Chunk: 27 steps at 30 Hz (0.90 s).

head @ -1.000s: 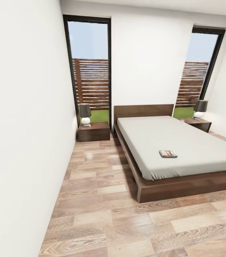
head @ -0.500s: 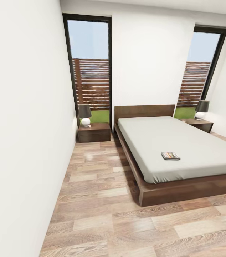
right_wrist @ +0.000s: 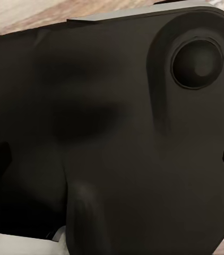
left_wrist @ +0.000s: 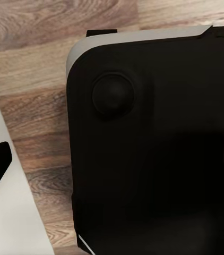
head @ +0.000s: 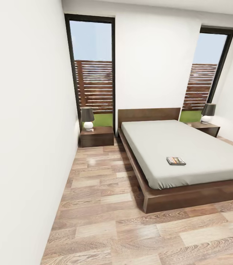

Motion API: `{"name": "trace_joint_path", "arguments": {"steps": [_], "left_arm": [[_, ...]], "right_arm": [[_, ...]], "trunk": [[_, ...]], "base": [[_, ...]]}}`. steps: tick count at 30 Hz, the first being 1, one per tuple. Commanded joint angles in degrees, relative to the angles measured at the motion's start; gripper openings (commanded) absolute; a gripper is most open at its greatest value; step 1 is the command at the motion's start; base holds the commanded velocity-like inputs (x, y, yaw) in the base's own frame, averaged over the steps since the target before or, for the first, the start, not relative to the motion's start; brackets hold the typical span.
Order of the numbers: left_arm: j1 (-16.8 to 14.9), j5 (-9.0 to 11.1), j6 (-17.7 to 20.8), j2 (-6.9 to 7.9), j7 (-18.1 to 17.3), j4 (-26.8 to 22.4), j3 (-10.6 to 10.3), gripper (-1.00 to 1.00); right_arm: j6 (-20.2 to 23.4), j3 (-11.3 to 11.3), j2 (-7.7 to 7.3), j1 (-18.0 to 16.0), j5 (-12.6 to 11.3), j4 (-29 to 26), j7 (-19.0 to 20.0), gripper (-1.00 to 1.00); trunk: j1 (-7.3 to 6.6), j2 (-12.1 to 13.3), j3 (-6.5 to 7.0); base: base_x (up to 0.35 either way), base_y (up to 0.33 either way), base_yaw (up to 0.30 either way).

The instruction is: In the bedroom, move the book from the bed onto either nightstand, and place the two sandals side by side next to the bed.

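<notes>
My head camera looks forward and down at the bed (head: 190, 151) toward 1 o'clock; both wrist cameras sit close against my dark base (left_wrist: 160, 149), sharing wood floor (head: 105, 221).

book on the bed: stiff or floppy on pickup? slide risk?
The book looks thin and lies flat on the bed, so it is probably light and may flex somewhat. Flat on a soft mattress, an edge pinch seems hard; a push would likely slide it, not tip it.
</notes>
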Motion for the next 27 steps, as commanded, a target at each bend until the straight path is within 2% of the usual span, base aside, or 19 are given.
{"name": "trace_joint_path", "arguments": {"steps": [1, 27], "left_arm": [[-0.05, -0.05, -0.2, 0.01, -0.01, 0.05, -0.08, 1.0], [-0.05, -0.05, -0.22, 0.01, -0.01, 0.05, 0.0, 1.0]], "right_arm": [[-0.22, -0.36, 0.01, -0.03, -0.06, 0.06, 0.06, 1.0], [-0.3, -0.34, -0.06, -0.03, -0.05, 0.04, 0.06, 1.0]], "trunk": [[0.0, -0.03, -0.06], [0.0, -0.03, -0.06]], "base": [[0.0, 0.0, 0.0], [0.0, 0.0, 0.0]]}}
